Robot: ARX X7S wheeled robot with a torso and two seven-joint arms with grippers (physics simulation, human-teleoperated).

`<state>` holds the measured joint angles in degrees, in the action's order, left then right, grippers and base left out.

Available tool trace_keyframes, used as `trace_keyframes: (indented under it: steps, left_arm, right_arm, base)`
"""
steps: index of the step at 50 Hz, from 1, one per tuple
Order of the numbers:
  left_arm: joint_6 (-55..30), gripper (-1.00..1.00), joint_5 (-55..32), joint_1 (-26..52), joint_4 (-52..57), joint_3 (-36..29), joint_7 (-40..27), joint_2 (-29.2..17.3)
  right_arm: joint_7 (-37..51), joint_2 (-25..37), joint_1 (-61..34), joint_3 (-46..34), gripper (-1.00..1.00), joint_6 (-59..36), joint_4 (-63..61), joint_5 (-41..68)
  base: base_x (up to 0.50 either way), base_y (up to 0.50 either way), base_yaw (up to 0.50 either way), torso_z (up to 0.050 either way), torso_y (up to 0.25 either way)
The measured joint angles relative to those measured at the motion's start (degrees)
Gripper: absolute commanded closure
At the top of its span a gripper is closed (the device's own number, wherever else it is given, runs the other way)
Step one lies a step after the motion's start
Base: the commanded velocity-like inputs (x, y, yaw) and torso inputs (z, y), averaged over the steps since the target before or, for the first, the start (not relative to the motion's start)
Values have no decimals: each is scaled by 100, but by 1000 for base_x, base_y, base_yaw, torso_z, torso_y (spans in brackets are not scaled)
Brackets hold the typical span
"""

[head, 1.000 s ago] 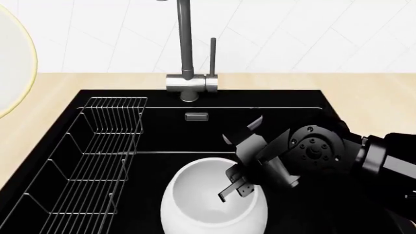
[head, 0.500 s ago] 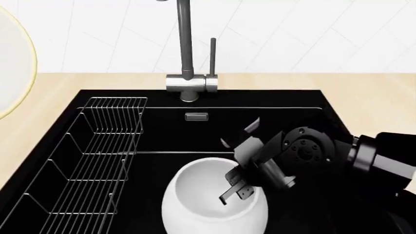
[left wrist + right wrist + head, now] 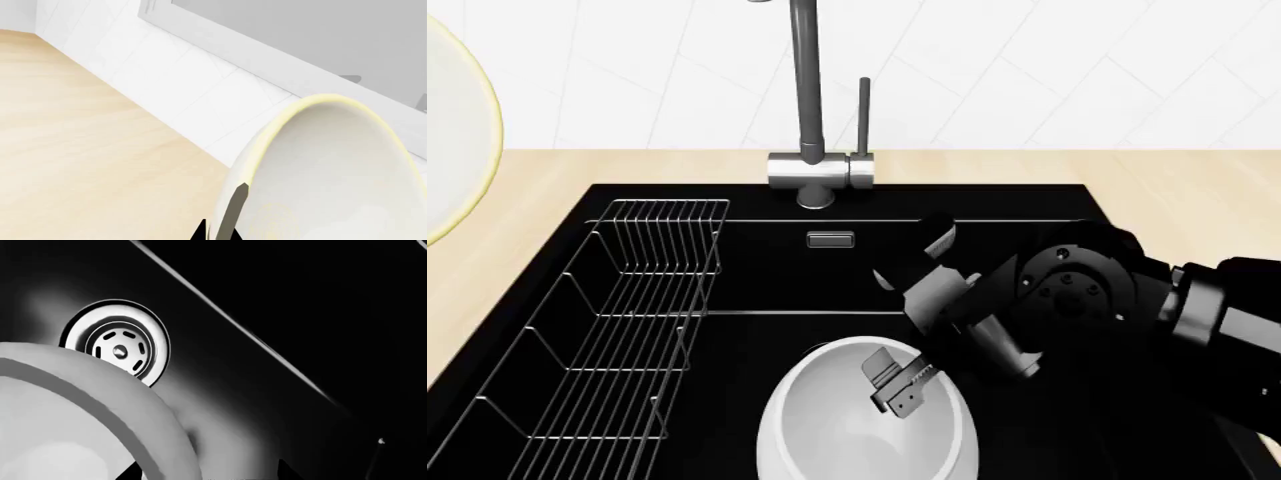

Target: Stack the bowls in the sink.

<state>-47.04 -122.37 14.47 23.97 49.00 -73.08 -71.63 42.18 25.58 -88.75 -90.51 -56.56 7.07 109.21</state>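
Observation:
The deep plain white bowl point(image 3: 861, 430) stands on the floor of the black sink point(image 3: 1014, 205), at its near middle; it also shows in the right wrist view point(image 3: 67, 430). My right gripper point(image 3: 892, 380) hangs over the bowl's far right rim, open, its jaws astride the bowl's wall point(image 3: 210, 472) with a gap on the outer side. My left gripper point(image 3: 217, 227) is shut on the rim of the cream-white bowl with a yellowish rim point(image 3: 327, 175). That bowl is held high over the counter at the far left point(image 3: 451, 140); the left arm itself is out of the head view.
A wire dish rack point(image 3: 627, 320) fills the sink's left side. The steel faucet point(image 3: 807, 100) stands at the back rim. The round steel drain point(image 3: 120, 347) lies just beyond the white bowl. A wooden counter point(image 3: 1188, 190) surrounds the sink, and a white tiled wall stands behind it.
My right gripper has turned and risen a little, its fingers coming up out of the white bowl. The white bowl now sits slightly lower and nearer. The cream bowl has not moved.

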Motion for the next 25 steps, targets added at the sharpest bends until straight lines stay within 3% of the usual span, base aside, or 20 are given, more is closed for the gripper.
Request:
trace_keyframes:
  steps: [25]
  left_arm:
    - [14,100,-34,1,8,17,-19,-18]
  right_arm:
    - [494,305,-537,99,-100,-381,-937,692]
  base:
    - [0,0,0,0,0]
